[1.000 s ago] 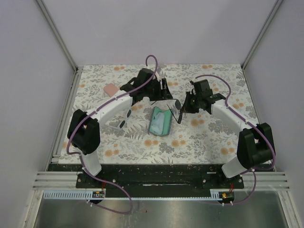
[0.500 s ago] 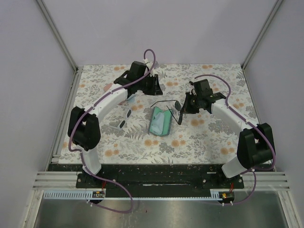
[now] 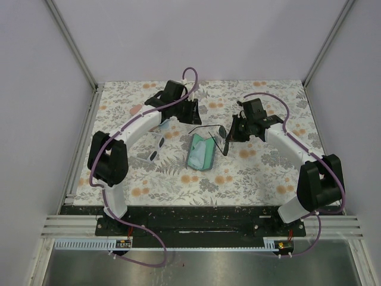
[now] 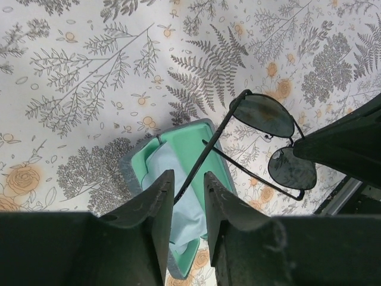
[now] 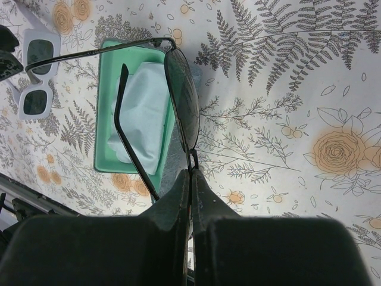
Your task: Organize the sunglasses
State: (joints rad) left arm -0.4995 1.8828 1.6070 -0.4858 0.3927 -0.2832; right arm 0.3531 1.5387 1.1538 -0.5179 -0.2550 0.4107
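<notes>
The black thin-framed sunglasses (image 3: pixel 221 131) hang above the open case (image 3: pixel 205 164), which has a green lining. My right gripper (image 3: pixel 231 134) is shut on the frame's edge beside one lens (image 5: pixel 181 101). Both temples are unfolded. One temple (image 4: pixel 205 149) reaches out over the case and ends just short of the fingers of my left gripper (image 4: pixel 186 182), whose jaws stand slightly apart. In the top view the left gripper (image 3: pixel 193 116) is just behind the case. The whitish sunglasses (image 3: pixel 153 149) lie unfolded on the table left of the case, also in the right wrist view (image 5: pixel 37 71).
A light blue cloth (image 5: pixel 143 113) lies inside the case (image 5: pixel 104 137); it also shows in the left wrist view (image 4: pixel 178 220). A pink case (image 3: pixel 137 109) sits at the back left, partly hidden by the left arm. White walls enclose the floral table (image 3: pixel 262 173).
My left gripper has shifted a little to the left. One temple of the black sunglasses now sticks out toward it. The right gripper has hardly moved.
</notes>
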